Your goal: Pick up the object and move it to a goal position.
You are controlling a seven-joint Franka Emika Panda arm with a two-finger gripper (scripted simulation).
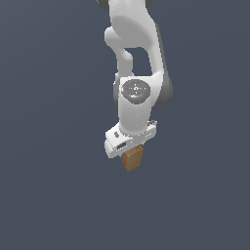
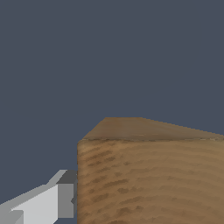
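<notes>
1. Flat slate-blue background [image 1: 49,205] fills both views, with no edge or seam to pick out anywhere.
2. Down from the top of the exterior view comes the white Panda arm [image 1: 134,44], its wrist pointing straight down.
3. And there's the pincer [image 1: 131,155] at the bottom of it, the white hand body tilted slightly.
4. Right beneath the hand sits the wooden block [image 1: 132,159], brown and grained, its upper part tucked up under the hand.
5. Wrist view now: the block [image 2: 151,179] looms huge, filling the lower half of the picture.
6. One grey-tipped finger [image 2: 65,199] presses flat against the block's side; the other finger is out of view.
7. So the pincer looks closed onto the block, narrowed to the block's width.
</notes>
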